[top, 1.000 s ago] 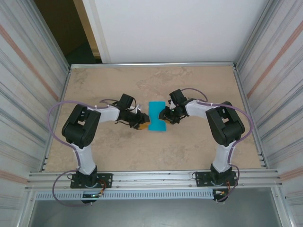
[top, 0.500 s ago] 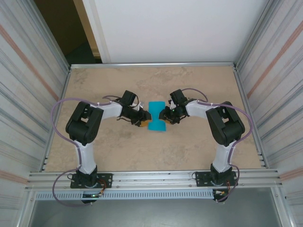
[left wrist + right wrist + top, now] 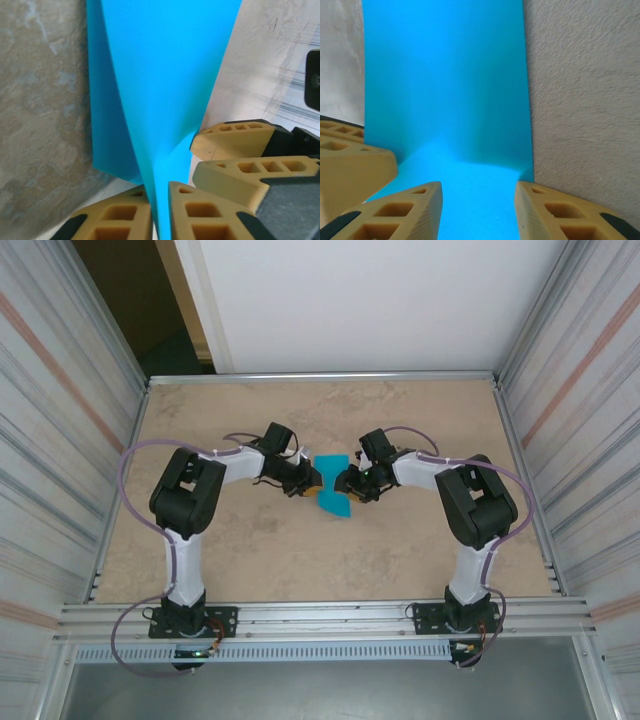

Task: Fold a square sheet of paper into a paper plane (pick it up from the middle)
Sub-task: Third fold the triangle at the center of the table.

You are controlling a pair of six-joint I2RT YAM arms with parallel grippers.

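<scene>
The square sheet of paper (image 3: 333, 500) lies mid-table between both grippers, turquoise-blue, its left side raised and buckled. My left gripper (image 3: 309, 483) is shut on that raised part. In the left wrist view the paper (image 3: 165, 75) narrows into a thin fold pinched in the left gripper (image 3: 159, 191). My right gripper (image 3: 346, 483) is at the sheet's right side. In the right wrist view the right gripper (image 3: 478, 187) is open, with the flat paper (image 3: 445, 75) below and between its fingers. The paper plane is not folded yet.
The beige stone-patterned table (image 3: 400, 550) is boxed in by striped walls, one on the left (image 3: 60, 440) and one on the right (image 3: 590, 440). An aluminium rail (image 3: 320, 618) runs along the near edge, with the arm bases on it.
My left gripper has moved right onto the sheet and shut on it, lifting and buckling the left side. The right gripper's jaws have opened a little wider.
</scene>
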